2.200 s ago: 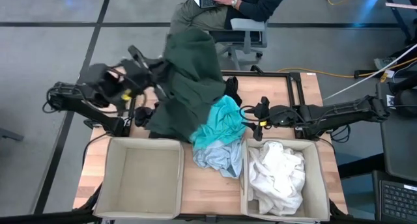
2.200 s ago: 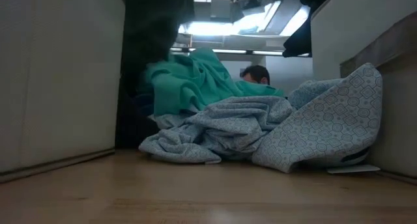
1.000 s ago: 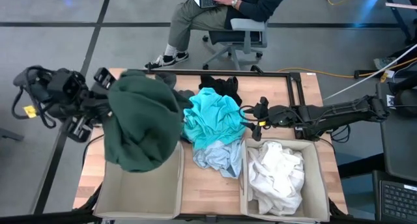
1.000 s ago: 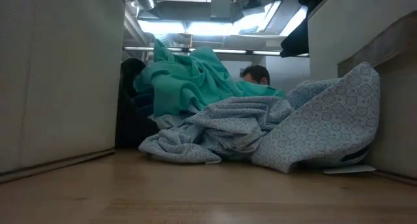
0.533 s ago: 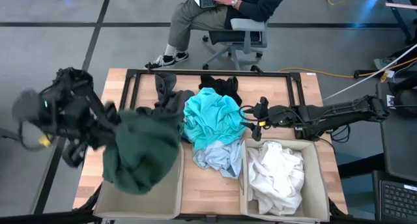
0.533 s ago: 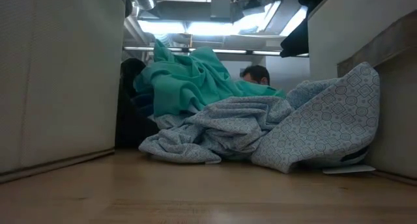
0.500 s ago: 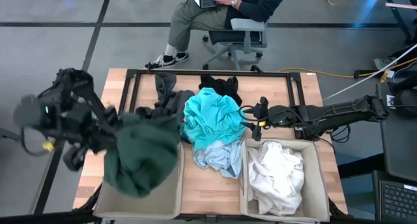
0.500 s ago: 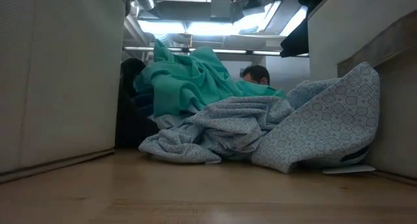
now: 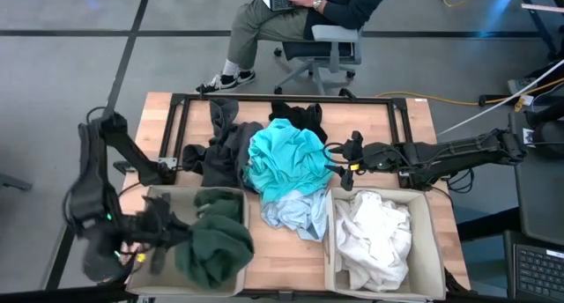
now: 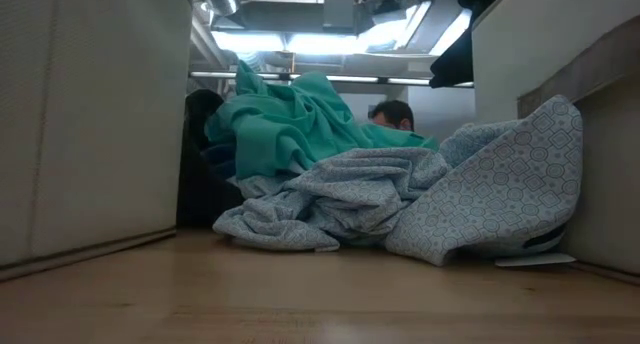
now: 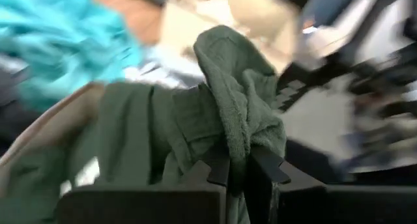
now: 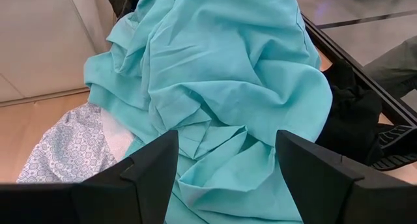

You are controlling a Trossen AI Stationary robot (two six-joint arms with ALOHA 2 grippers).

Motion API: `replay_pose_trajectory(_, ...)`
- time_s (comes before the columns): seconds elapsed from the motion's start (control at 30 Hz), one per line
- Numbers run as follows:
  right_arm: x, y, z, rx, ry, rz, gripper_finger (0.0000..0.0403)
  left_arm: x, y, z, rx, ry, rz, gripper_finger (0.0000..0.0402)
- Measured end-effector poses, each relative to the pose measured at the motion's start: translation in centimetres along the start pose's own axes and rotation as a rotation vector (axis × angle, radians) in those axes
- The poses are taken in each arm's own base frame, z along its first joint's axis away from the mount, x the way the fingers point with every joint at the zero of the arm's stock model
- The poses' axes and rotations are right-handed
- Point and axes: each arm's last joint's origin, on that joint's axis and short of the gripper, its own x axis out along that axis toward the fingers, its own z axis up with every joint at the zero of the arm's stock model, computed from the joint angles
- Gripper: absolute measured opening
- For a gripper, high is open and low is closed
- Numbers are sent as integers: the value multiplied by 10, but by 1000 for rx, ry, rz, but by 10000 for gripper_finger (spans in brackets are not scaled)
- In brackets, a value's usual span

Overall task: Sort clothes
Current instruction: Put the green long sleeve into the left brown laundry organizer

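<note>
My left gripper point(image 9: 174, 239) is over the left beige bin point(image 9: 157, 195), shut on the dark green garment point(image 9: 214, 243), which lies bunched in that bin. My right gripper point(image 9: 339, 158) is open and empty, level above the table beside the bright turquoise garment point(image 9: 286, 158), which shows close in the right wrist view point(image 12: 221, 68). The turquoise garment lies on top of the pile, over the pale light-blue one point(image 9: 295, 215). Dark grey point(image 9: 220, 149) and black point(image 9: 300, 116) garments lie at the far side. White garments point(image 9: 374, 237) fill the right bin. My left gripper pinches a thick bunched fold of the dark green garment point(image 11: 240, 142) between its two fingers point(image 11: 218, 170). The fold stands up out of the fingers in several layers. The rest of the garment spreads slack into the left bin.
The two beige bins stand along the table's near edge, with bare wood point(image 9: 282, 259) between them. A black frame point(image 9: 264, 99) edges the table's far part. A person sits on a chair point(image 9: 326, 39) beyond the far edge. In the low view the bin walls point(image 10: 90, 114) flank the pile.
My left gripper has swung from the table's far left toward the near edge and down over the left bin, carrying the dark green garment. The garment, hanging spread out before, now lies bunched in the left bin. The pile and my right arm have kept still.
</note>
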Motion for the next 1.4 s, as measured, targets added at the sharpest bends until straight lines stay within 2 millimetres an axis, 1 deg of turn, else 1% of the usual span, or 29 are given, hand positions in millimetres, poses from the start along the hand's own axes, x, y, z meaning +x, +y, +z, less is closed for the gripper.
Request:
replay_pose_trajectory(0.1,0,0,0,0,-1,0,257,13,5,-22,89,53,89,16)
replay_pose_trajectory(0.27,0,0,0,-5,-2,0,257,33,13,-57,110,144,193,16)
replay_pose_trajectory(0.47,0,0,1,-8,-5,1,257,60,34,-93,-18,273,342,16)
replay_pose_trajectory(0.6,0,0,1,-8,-6,2,257,73,49,-111,-84,417,415,17)
replay_pose_trajectory(0.67,0,0,1,-8,-5,2,257,78,54,-118,-121,448,428,17)
replay_pose_trajectory(0.77,0,0,1,-8,-6,2,257,82,59,-122,-130,453,445,17)
replay_pose_trajectory(0.9,0,0,1,-8,-6,3,257,86,62,-119,-138,450,476,17)
replay_pose_trajectory(1.07,0,0,1,-9,-6,4,257,87,64,-118,-217,533,532,18)
replay_pose_trajectory(1.2,0,0,1,-10,-6,4,257,86,64,-118,-258,554,547,18)
replay_pose_trajectory(1.3,0,0,1,-11,-6,4,257,87,64,-118,-297,557,560,37)
replay_pose_trajectory(1.4,0,0,1,-11,-6,4,257,87,64,-118,-316,553,565,75)
